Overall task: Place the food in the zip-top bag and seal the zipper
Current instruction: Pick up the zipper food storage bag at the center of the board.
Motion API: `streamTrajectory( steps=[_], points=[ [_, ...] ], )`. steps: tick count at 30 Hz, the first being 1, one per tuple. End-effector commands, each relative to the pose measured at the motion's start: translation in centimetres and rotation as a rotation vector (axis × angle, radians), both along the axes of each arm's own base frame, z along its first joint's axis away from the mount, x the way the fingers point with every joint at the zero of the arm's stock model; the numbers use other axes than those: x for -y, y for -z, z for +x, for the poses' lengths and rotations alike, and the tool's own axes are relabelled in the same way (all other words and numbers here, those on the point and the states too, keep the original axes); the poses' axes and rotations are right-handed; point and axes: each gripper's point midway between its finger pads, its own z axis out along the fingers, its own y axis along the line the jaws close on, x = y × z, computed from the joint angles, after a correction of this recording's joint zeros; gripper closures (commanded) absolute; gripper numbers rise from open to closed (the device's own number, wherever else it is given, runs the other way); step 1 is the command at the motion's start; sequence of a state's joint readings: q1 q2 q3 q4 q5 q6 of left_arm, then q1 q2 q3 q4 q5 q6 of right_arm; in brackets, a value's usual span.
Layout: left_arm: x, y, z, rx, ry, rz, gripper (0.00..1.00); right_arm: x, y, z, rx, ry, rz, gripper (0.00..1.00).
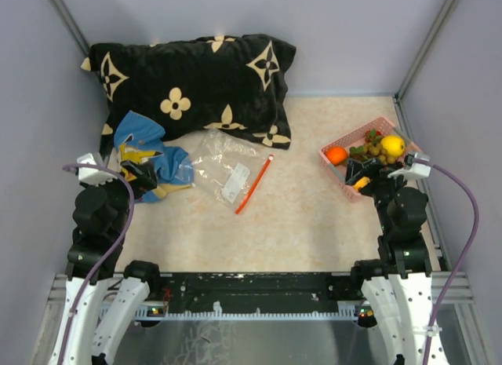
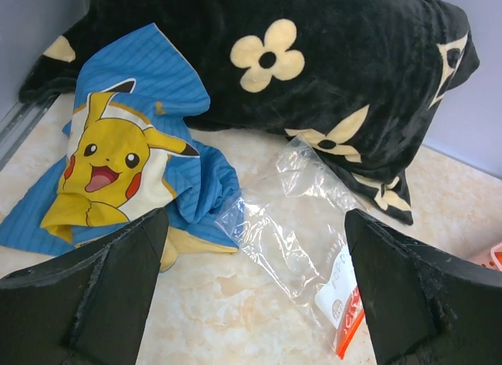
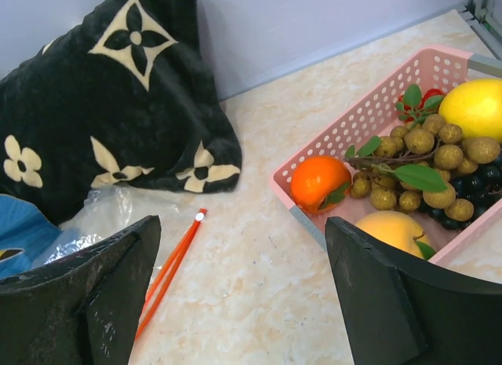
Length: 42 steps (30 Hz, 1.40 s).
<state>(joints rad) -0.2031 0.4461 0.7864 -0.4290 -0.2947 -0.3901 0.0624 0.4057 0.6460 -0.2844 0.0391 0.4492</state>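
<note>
My left gripper (image 1: pixel 138 179) and right gripper (image 1: pixel 362 179) hang spread, empty.
The zip-top bag (image 1: pixel 222 164) lies flat beside the blue cloth (image 1: pixel 147 149), zipper (image 1: pixel 255 184) facing bare marble table (image 1: pixel 306 224); the food (image 1: pixel 380 147) sits in the pink basket (image 1: pixel 335 170) at the right wall (image 1: pixel 463 106).

The right frame edge cuts the pink basket (image 3: pixel 369 114) and yellow lemon (image 3: pixel 474 106). The label (image 2: pixel 339 289) on the zip-top bag (image 2: pixel 286 235) carries print too small to read.
</note>
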Motion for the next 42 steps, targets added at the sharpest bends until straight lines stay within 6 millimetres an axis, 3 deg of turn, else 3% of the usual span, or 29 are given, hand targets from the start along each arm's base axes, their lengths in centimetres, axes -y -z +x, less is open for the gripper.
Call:
streamTrajectory(
  steps=[1,6,16,28,36,42],
  points=[
    [0.2,-1.5,-0.8,0.04,0.023,0.015,0.0,-0.2,-1.5,-0.4,0.049,-0.014,0.003,0.14],
    [0.6,-1.0,-1.0,0.017,0.057,0.048,0.01,-0.5,-1.1,-0.2,0.041,-0.031,0.006,0.14],
    [3.8,0.8,-0.8,-0.031,0.271,0.134,0.01,-2.9,0.4,1.0,-0.003,-0.164,0.01,0.14],
    [7.8,4.1,0.7,-0.131,0.473,0.099,0.01,-7.2,4.4,2.9,-0.113,-0.39,0.124,0.2],
    [10.3,8.3,2.0,-0.288,0.595,0.045,0.02,-11.0,7.8,3.9,-0.187,-0.491,0.179,0.23],
    [12.1,11.6,3.0,-0.423,0.648,-0.012,0.05,-14.6,8.7,5.3,-0.187,-0.53,0.2,0.24]
  ],
)
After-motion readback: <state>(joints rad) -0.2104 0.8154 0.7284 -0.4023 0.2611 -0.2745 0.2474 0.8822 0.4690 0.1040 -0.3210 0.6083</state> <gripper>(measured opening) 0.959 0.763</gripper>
